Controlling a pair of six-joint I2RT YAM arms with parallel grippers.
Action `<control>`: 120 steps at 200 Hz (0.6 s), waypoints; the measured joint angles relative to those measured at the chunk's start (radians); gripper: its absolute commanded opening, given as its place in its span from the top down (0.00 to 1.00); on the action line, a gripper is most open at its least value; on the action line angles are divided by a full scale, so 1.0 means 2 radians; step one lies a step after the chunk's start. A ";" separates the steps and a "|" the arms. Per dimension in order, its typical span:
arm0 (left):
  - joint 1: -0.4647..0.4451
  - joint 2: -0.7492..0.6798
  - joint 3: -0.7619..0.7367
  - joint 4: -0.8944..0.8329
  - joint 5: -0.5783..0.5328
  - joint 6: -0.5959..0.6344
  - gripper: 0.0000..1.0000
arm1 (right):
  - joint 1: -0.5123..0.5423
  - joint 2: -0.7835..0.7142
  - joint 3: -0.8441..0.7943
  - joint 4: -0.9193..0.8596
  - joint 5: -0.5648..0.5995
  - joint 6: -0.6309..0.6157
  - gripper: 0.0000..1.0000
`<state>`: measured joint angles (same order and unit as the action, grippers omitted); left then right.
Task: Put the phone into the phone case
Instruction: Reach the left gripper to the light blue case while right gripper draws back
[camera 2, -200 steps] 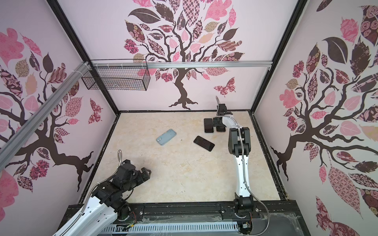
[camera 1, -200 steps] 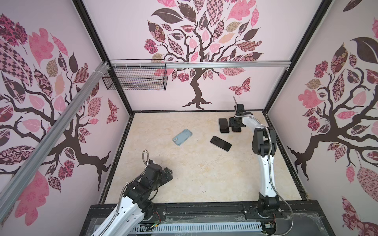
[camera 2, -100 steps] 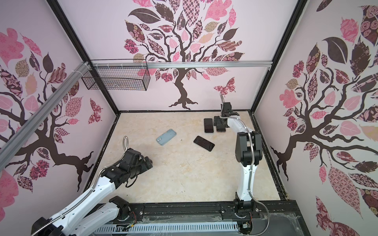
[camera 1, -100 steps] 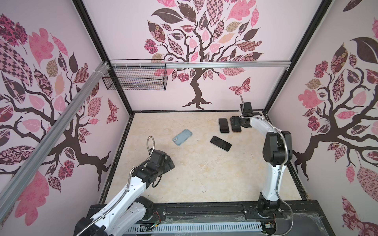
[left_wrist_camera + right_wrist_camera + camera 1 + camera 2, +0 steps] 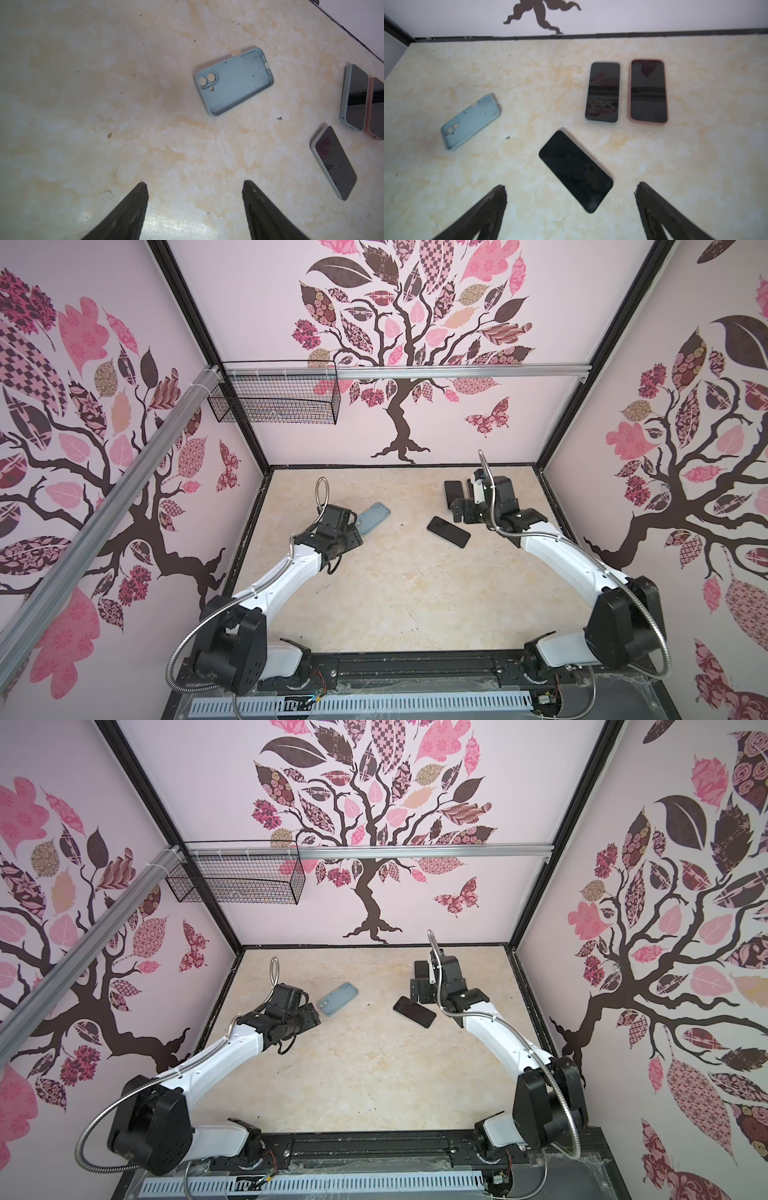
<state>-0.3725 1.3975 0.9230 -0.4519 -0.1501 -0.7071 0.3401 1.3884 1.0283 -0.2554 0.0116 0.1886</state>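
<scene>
Marbled table (image 5: pixel 395 593) carries all items. Left gripper (image 5: pixel 195 187) and right gripper (image 5: pixel 571 186): jaws apart, both empty. Phone (image 5: pixel 575 170) lies screen-up near the right gripper; empty phone case (image 5: pixel 233 82) lies open-side up, well apart. No step complete: grasp, carry, insertion remain. Top views partly hide two cased phones (image 5: pixel 603 92) behind the right arm (image 5: pixel 561 551); the right wrist view shows them whole.

Bright, even, diffuse light with soft shadows. Glare streaks the cream marble-patterned table (image 5: pixel 176 225) in the left wrist view. The right wrist view is blurred, and both top views bow at their edges.
</scene>
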 measured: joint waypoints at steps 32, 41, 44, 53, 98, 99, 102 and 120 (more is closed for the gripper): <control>0.000 0.063 0.031 0.016 -0.015 0.013 0.40 | 0.009 -0.045 -0.064 -0.010 -0.035 0.015 0.00; 0.000 0.084 0.042 0.020 -0.019 0.013 0.45 | 0.016 -0.057 -0.073 -0.012 -0.042 0.019 0.00; 0.000 0.090 0.045 0.022 -0.020 0.015 0.46 | 0.018 -0.060 -0.075 -0.013 -0.043 0.019 0.00; 0.000 0.109 0.055 0.026 -0.025 0.016 0.48 | 0.021 -0.075 -0.081 -0.016 -0.051 0.022 0.00; 0.001 0.179 0.094 0.040 -0.047 0.017 0.50 | 0.025 -0.133 -0.087 -0.028 -0.068 0.027 0.00; 0.001 0.181 0.095 0.040 -0.047 0.017 0.50 | 0.025 -0.133 -0.087 -0.029 -0.069 0.027 0.00; 0.001 0.186 0.099 0.040 -0.048 0.017 0.50 | 0.025 -0.135 -0.087 -0.029 -0.069 0.027 0.00; 0.001 0.211 0.115 0.044 -0.052 0.017 0.51 | 0.025 -0.140 -0.091 -0.031 -0.072 0.028 0.00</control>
<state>-0.3710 1.8198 1.1526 -0.3641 -0.2543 -0.6727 0.3904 1.1076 0.8459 -0.3183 -0.1333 0.2443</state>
